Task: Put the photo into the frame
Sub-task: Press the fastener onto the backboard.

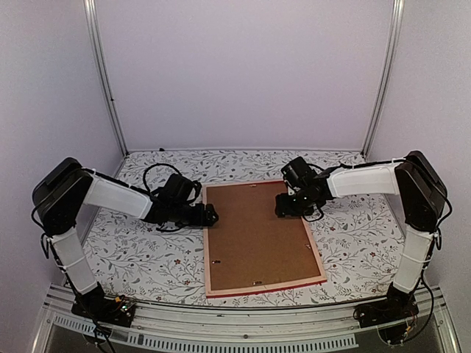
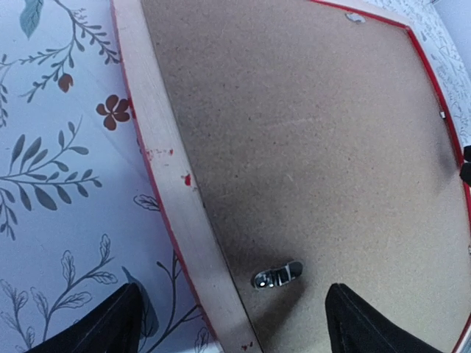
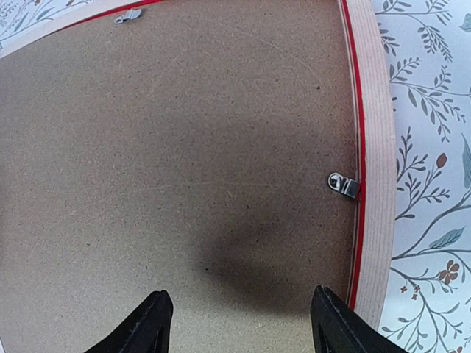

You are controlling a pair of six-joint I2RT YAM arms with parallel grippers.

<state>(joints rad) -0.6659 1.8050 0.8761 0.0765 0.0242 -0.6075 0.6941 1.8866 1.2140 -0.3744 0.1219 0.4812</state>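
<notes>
Frame (image 1: 207, 250) lies face down, brown backing board (image 1: 257, 235) sitting in it. Photo not visible, probably under the board, can't confirm. Left gripper (image 1: 212, 215) hangs spread over the frame's left rail by a clip (image 2: 277, 274); right gripper (image 1: 282, 205) part open over the board, just inside the right rail. Only securing clips seems left.
</notes>
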